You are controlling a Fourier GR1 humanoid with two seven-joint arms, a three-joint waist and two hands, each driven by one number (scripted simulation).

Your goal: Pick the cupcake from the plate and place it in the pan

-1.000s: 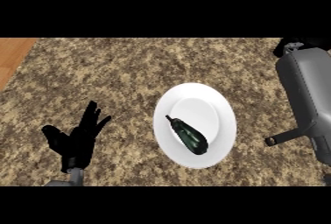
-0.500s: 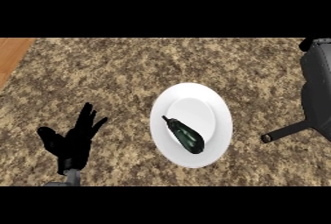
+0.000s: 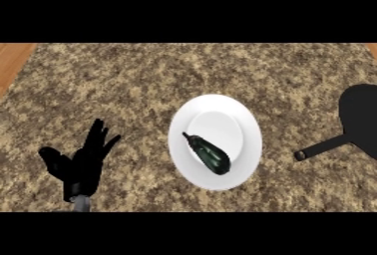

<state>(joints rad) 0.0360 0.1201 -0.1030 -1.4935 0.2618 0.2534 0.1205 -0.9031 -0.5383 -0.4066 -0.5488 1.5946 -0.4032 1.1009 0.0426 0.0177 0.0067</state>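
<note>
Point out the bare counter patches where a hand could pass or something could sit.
Bare counter runs across the whole far side, beyond the plate and pan. Another free patch lies between the left hand and the plate. Tightest: the gap between plate and pan handle. The plate carries a dark elongated item.

Counter [image 3: 132, 79] speckled stone, rough-looking; plate [image 3: 239, 119] smooth white glaze; pan [image 3: 361, 119] matt black.

You have the plate [image 3: 225, 122] at the middle of the counter [image 3: 140, 74], and an eggplant [image 3: 210, 155] lies on its near left part. Well apart to the right you find the pan [image 3: 361, 119], its handle [image 3: 324, 148] toward the plate. The left hand [image 3: 81, 167] rests at near left.
</note>
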